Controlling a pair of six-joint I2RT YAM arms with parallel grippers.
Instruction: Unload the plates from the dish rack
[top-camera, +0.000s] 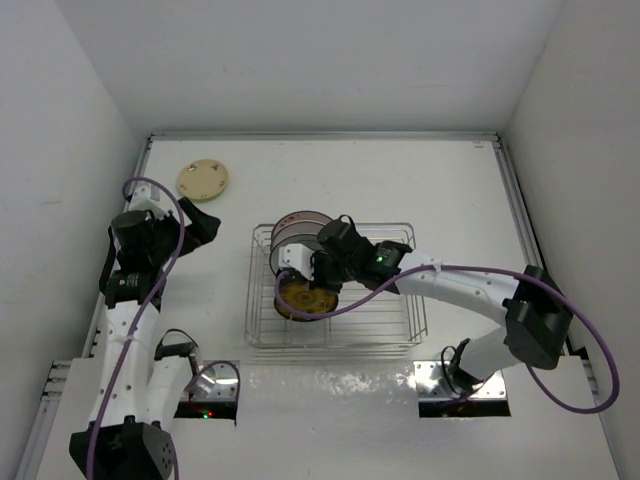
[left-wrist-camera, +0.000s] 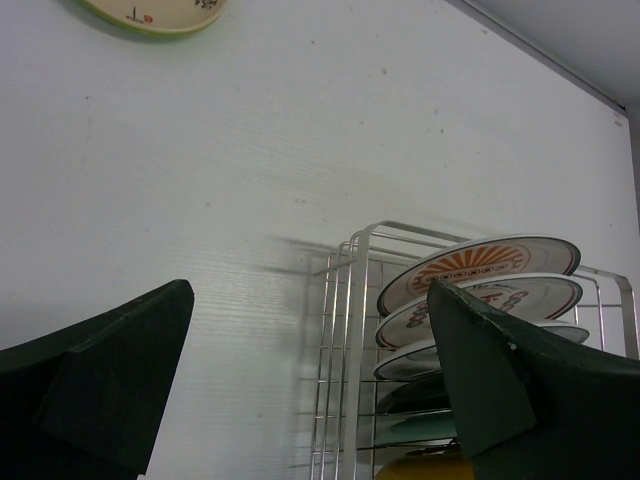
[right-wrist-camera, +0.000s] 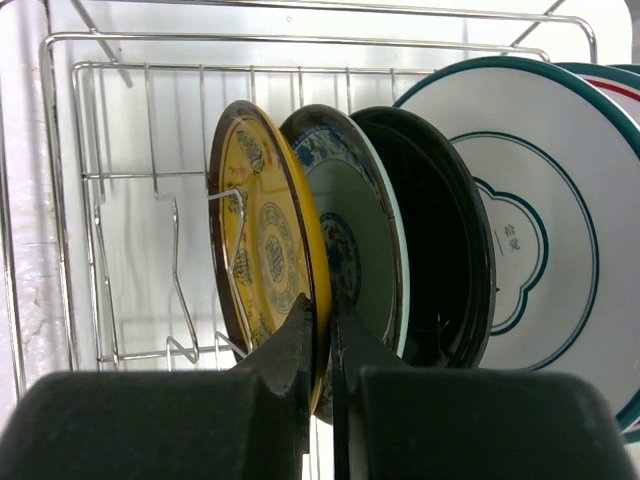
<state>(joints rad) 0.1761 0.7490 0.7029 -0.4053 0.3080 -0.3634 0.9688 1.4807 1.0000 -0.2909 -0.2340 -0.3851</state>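
The dish rack stands mid-table with several plates upright in its slots. In the right wrist view a yellow patterned plate is the nearest, then a blue-patterned one, a black one and a white one with teal rings. My right gripper is shut on the yellow plate's upper rim, one finger on each face. My left gripper hangs open and empty to the left of the rack, over bare table. A tan plate lies flat at the far left.
White walls enclose the table on three sides. The rack's right half holds only bare wire slots. The left arm stands along the left edge, the right arm reaches across the rack's front right.
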